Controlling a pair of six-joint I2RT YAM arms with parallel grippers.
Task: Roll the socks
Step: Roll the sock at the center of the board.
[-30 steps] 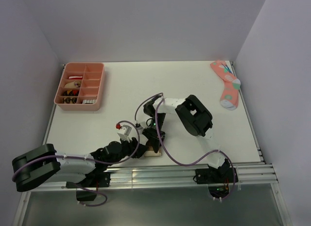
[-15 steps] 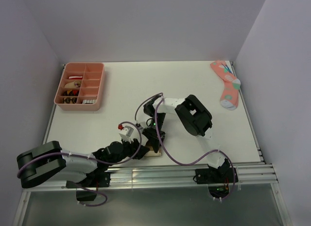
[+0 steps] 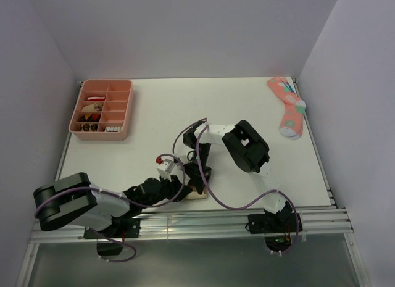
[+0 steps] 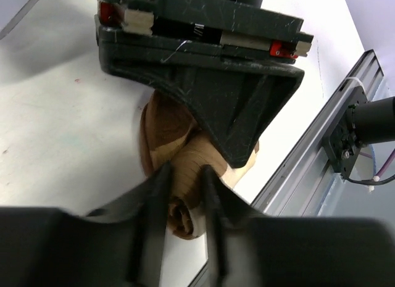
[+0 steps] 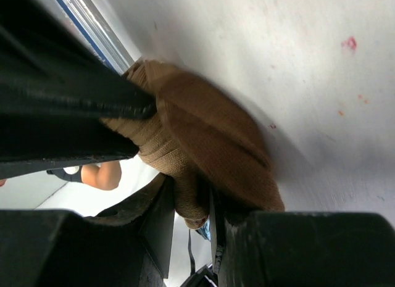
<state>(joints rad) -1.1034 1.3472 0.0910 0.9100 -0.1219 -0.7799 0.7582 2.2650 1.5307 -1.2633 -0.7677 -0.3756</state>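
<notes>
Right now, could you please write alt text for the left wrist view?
The left hand pinches a rolled brown-and-tan sock on the white table, while the right hand grips the same sock from above. A metal rail runs at right.

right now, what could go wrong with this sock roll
The left gripper and right gripper both pinch one brown-and-tan striped fabric sock, crowded together: they may collide or tug the roll loose. It lies near the white table's front edge, so a push could drop it onto the metal rail.

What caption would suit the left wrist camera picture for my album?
Left end effector pinches the partly rolled brown-and-tan sock, with the right end effector gripping it opposite.
</notes>
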